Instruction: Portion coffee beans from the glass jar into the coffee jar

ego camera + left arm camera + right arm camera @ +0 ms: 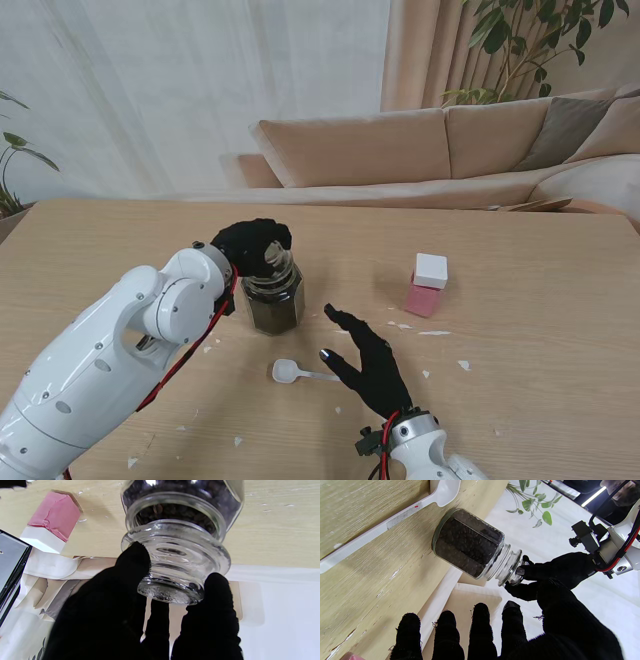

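A glass jar (273,298) full of dark coffee beans stands upright near the table's middle. My left hand (252,245), in a black glove, is shut on the jar's glass stopper lid (175,562) from the side; its fingertips (135,555) press the lid's rim. The jar (467,543) and that hand (557,570) also show in the right wrist view. My right hand (368,365) hovers open, fingers spread, nearer to me and right of the jar. A white plastic scoop (292,373) lies on the table just left of it. The pink coffee jar with a white cap (428,284) stands farther right.
Small white flecks (435,333) are scattered over the wooden table (540,300). A beige sofa (420,150) runs behind the far edge, with plants at both back corners.
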